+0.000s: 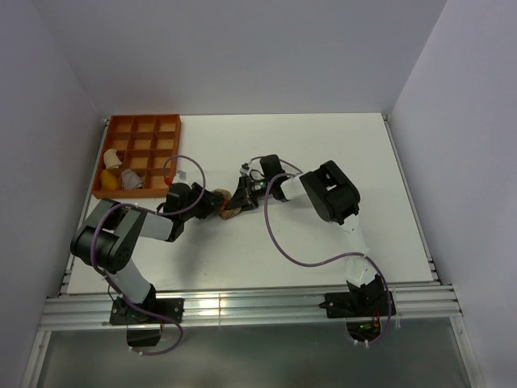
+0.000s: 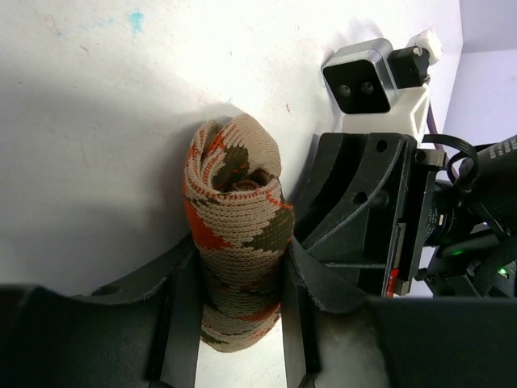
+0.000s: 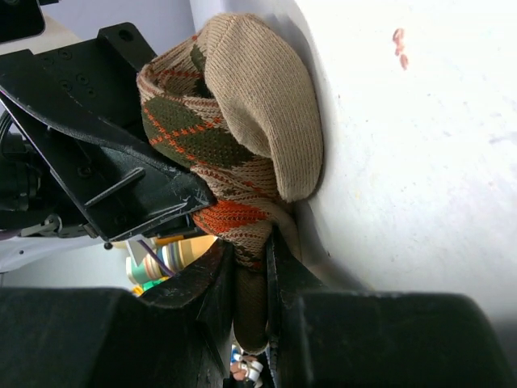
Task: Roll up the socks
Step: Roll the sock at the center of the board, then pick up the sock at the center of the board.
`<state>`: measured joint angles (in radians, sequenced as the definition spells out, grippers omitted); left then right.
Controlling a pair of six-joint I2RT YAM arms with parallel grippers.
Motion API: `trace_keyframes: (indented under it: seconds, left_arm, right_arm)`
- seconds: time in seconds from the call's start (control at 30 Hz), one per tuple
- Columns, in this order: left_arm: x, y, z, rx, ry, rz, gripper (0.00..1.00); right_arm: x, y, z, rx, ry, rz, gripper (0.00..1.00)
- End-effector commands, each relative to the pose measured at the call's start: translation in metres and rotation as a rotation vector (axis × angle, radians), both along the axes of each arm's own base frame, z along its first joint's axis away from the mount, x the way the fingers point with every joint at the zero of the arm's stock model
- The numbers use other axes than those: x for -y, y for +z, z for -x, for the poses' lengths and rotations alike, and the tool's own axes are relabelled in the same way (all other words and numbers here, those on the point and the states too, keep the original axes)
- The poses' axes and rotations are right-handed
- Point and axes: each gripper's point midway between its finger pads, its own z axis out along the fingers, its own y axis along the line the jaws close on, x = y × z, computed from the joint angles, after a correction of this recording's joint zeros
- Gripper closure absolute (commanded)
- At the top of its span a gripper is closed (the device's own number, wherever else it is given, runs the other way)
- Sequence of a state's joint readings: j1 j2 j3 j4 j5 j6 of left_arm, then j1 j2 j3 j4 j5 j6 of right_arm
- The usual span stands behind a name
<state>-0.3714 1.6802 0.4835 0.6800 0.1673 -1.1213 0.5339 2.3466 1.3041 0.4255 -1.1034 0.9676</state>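
Note:
The tan argyle sock [image 2: 238,218] is a rolled bundle on the white table, with olive green diamonds and orange patches. In the top view [image 1: 229,208] it lies between both grippers. My left gripper [image 2: 240,323] is shut on the roll, fingers [image 2: 182,323] pressing both its sides. My right gripper [image 3: 250,299] is shut on the other end of the bundle [image 3: 234,129], pinching a darker brown fold [image 3: 250,311]. That fold may be the grey-brown sock; its striped cuff is hidden. The two grippers face each other closely [image 1: 212,204] [image 1: 242,196].
An orange compartment tray [image 1: 137,128] stands at the back left with rolled socks [image 1: 121,174] in its near cells. The right arm's purple cable [image 1: 283,242] loops over the table. The right wrist camera housing [image 2: 363,77] sits just beyond the roll.

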Motion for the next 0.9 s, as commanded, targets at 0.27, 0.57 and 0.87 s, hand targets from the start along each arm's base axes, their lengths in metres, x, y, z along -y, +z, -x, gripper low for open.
trace_keyframes:
  seconds: [0.27, 0.57, 0.87]
  left_arm:
    - [0.012, -0.041, 0.039, -0.232, -0.144, -0.186, 1.00]
    - [-0.008, -0.024, 0.018, -0.259, -0.125, -0.401, 1.00]
    - [-0.024, 0.027, -0.008, -0.176, -0.072, -0.522, 1.00]
  right_arm:
    - [0.005, -0.014, 0.003, 0.101, -0.050, 0.145, 0.73]
    - [0.076, 0.042, -0.012, 0.389, -0.136, 0.368, 0.33]
    - [0.145, 0.087, -0.011, 0.571, -0.280, 0.493, 0.30]
